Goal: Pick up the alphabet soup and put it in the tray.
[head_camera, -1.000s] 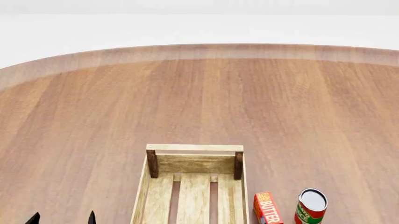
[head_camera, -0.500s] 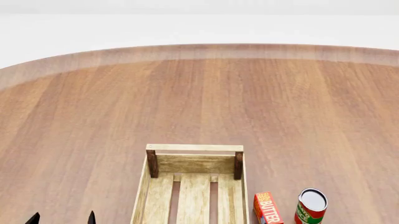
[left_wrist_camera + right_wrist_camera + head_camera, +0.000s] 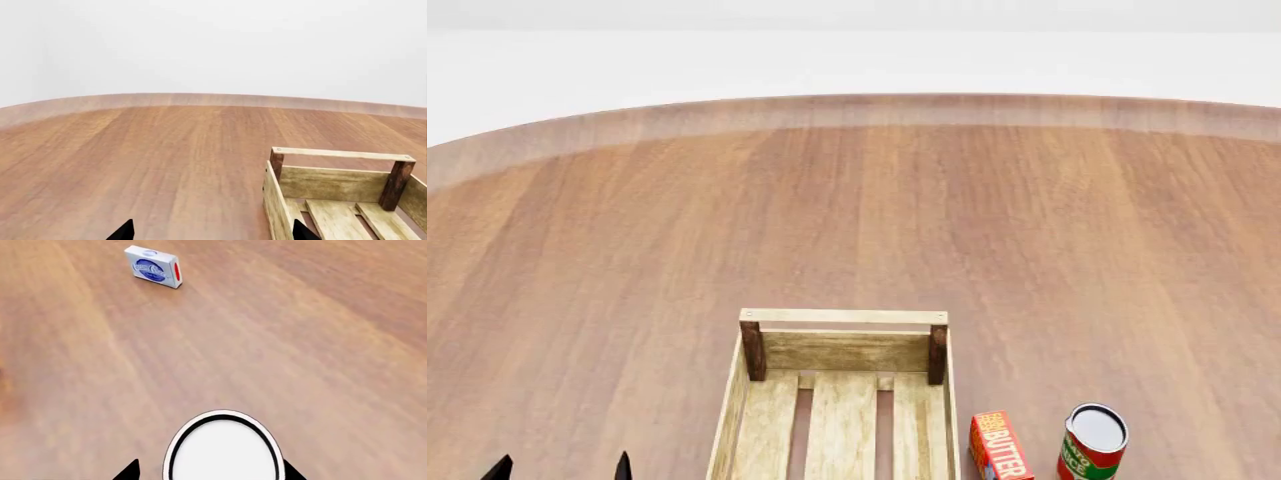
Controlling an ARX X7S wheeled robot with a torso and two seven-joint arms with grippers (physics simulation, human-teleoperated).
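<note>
Right wrist view: the right gripper [image 3: 211, 471] is spread wide, holding nothing, w/ one black fingertip [image 3: 129, 471] on either side of a round pale lid w/ a dark rim, taken as the alphabet soup [image 3: 221, 450]. The can sits between the tips, not visibly touched.

Risks:
- Label is hidden, so ID is a judgement. The red-and-green can [image 3: 1092, 441] by the orange butter box [image 3: 1000, 447] has a similar lid.
- An off-centre descent could clip the rim and tip the can.

The light-wood slatted tray [image 3: 751, 360] is out of this view, so the carry goes across the brown wooden table [image 3: 854, 220]. The left gripper [image 3: 212, 233] is apart and empty.
</note>
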